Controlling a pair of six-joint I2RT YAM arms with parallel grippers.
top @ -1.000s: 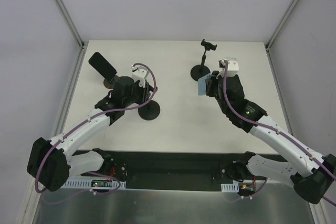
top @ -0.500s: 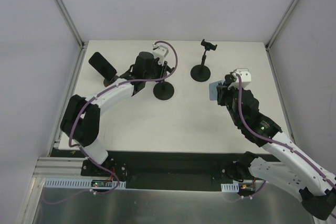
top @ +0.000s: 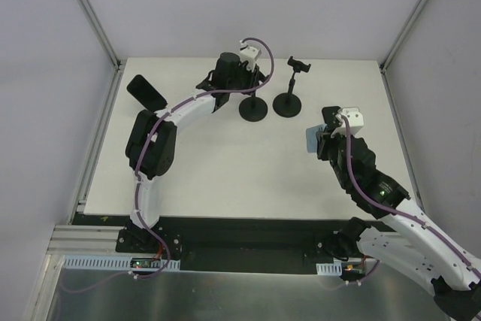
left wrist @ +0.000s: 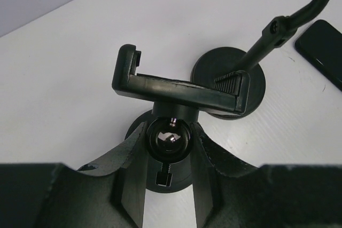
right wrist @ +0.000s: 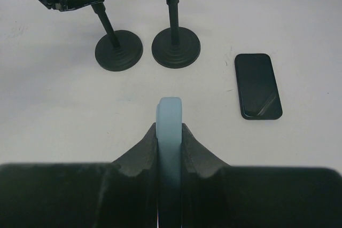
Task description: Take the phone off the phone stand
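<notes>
Pinching a light blue, slab-shaped phone edge-on in the right gripper, clamping tight against both flat faces and holding it up off the white tabletop, well apart from every stand. Facing, well ahead of those jaws, two round bases standing just beside each other without touching.

Squeezing with the left gripper on the ball joint just under the cradle of a black phone stand with a round base, one dark finger pressing on each side of the joint. Showing that cradle empty, its two end hooks standing apart above the fingers.

Crowding in directly beyond the left gripper: a second black round-based stand with a thin stem, its base partly hiding behind the held cradle and its stem slanting up past the cradle's right end.

Lying flat beyond that second stand, ahead and to the right of the right gripper: a black glossy rectangular phone.

Leaning tilted just behind the left arm's elbow, near the table edge: another black phone, its mount hiding behind the arm.
</notes>
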